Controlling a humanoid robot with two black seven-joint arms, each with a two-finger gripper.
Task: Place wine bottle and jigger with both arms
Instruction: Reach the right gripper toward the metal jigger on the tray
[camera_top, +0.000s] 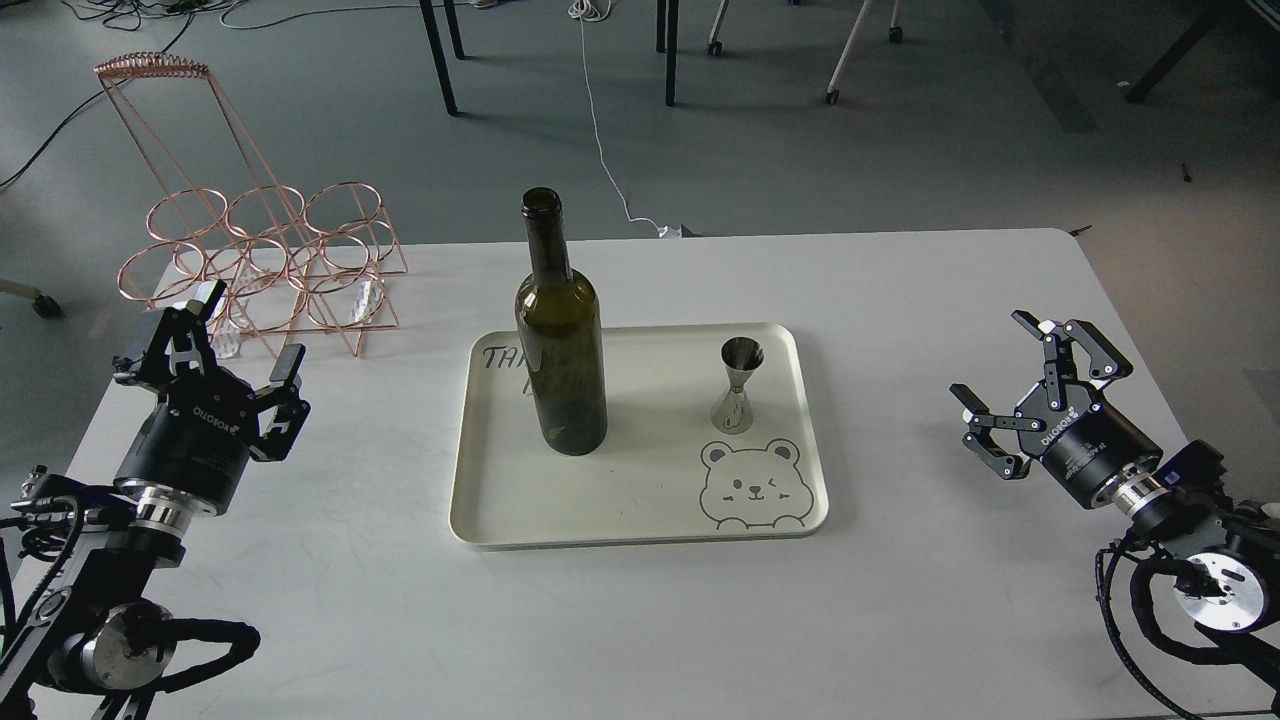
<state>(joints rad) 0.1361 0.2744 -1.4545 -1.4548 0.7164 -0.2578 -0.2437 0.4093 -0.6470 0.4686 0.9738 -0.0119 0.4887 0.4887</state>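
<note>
Bottle (560, 330), jigger (740, 386) between open grippers

A lab or office workroom: a white table (900, 560) on grey floor (850, 150), loose cables (600, 130) trailing at twelve o'clock, wheeled chair legs (850, 50) and dark table legs (440, 60) beyond.

The tall dark olive-green glass wine bottle (560, 330) with a long narrow neck and open mouth stands upright, well to the right of the left pincer (246, 345) and apart from it. The small shiny silver hourglass-shaped metal jigger (739, 386) stands upright, well left of the right pincer (1000, 372), untouched.
</note>
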